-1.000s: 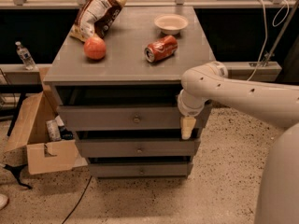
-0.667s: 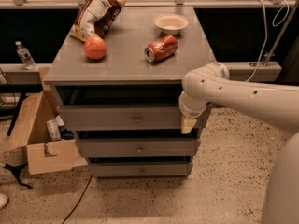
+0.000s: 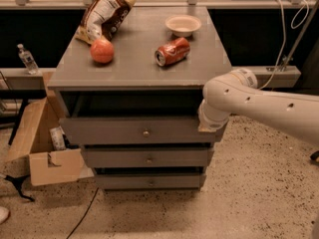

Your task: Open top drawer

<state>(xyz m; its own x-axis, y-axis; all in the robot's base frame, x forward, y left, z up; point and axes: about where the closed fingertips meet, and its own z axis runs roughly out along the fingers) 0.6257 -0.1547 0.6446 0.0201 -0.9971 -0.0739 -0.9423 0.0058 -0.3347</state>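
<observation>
Right, from here I see the grey wooden bench (image 3: 139, 71) head-on, with its three drawers stacked below the top. The wide grey top drawer (image 3: 114, 131) sits directly under the benchtop; its flat front stands a little forward of the two below, and a dark gap shows above it. Its small round metal knob (image 3: 146, 133) is at centre, untouched.

My white arm (image 3: 269, 103) comes in from the right, and the claw (image 3: 205, 127) is at the right end of the top drawer's front, against that corner and well apart from the knob. Only a tan tip shows below the wrist, so I cannot tell whether the claw is open or closed.

The narrower grey middle drawer (image 3: 119, 158) and grey bottom drawer (image 3: 124, 181) appear shut.

On the bench:
- a crumpled snack bag (image 3: 103, 14) at the back left
- a round orange-red fruit (image 3: 102, 51) just in front of it
- a red drink can (image 3: 172, 51) lying on its side
- a small white bowl (image 3: 183, 25) behind the can

An open cardboard box (image 3: 37, 148) sits on the speckled floor (image 3: 259, 193) to the left.
</observation>
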